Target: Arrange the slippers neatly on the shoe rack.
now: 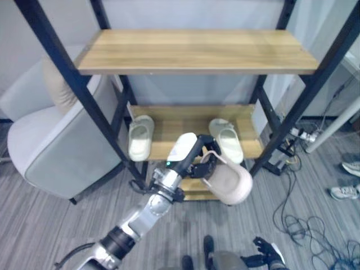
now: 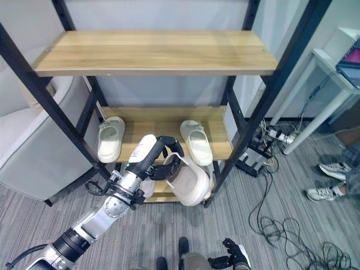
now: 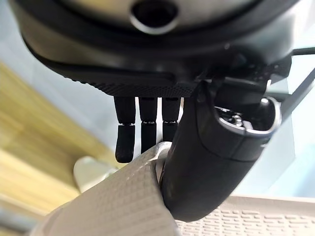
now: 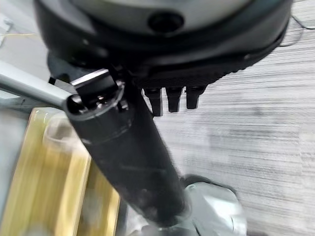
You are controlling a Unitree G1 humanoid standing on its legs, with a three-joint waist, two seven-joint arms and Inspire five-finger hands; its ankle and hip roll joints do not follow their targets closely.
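My left hand (image 1: 194,157) is shut on a beige slipper (image 1: 230,183), holding it tilted in the air just in front of the rack's middle shelf (image 1: 185,121). In the left wrist view the thumb (image 3: 211,157) presses on the ribbed slipper (image 3: 113,201), with the fingers curled over its edge. Two matching slippers lie on that shelf, one at the left (image 1: 140,138) and one at the right (image 1: 228,140), toes pointing outward. The wooden top shelf (image 1: 194,50) is bare. My right hand (image 4: 128,157) hangs low over the grey floor, fingers relaxed and holding nothing.
A grey armchair (image 1: 50,140) stands close against the rack's left posts. Cables (image 1: 304,225) and a power strip (image 1: 298,134) lie on the floor to the right. A person's shoes (image 1: 346,191) and a white table leg (image 1: 332,126) are at the far right.
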